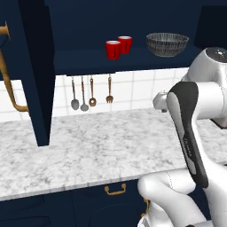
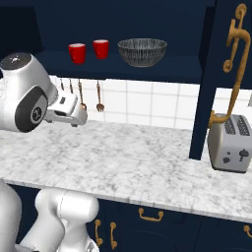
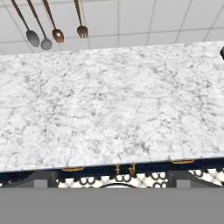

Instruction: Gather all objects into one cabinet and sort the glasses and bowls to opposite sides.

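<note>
The jaws' state cannot be told from the pictures. High above them, in the open cabinet (image 1: 80, 60), two red cups (image 1: 113, 49) (image 2: 77, 52) stand close but not touching, the bowl (image 1: 167, 44) (image 2: 142, 52) apart beside them. Below the jaws lies the marble tabletop (image 3: 113, 105), with utensils (image 3: 43, 33) hanging beyond.

Counts: two red cups (image 1: 113, 49) (image 1: 125, 44) on the open cabinet shelf (image 1: 88, 60), close but not touching; one wide dark bowl (image 1: 167, 44) to their right; four hanging utensils (image 1: 75, 94) (image 1: 84, 95) (image 1: 92, 92) (image 1: 109, 90) on the tiled wall below; one toaster (image 2: 229, 143) far right on the marble counter (image 1: 97, 150); two brass-handled cabinet doors (image 1: 33, 71) (image 2: 231, 64) standing open
</note>
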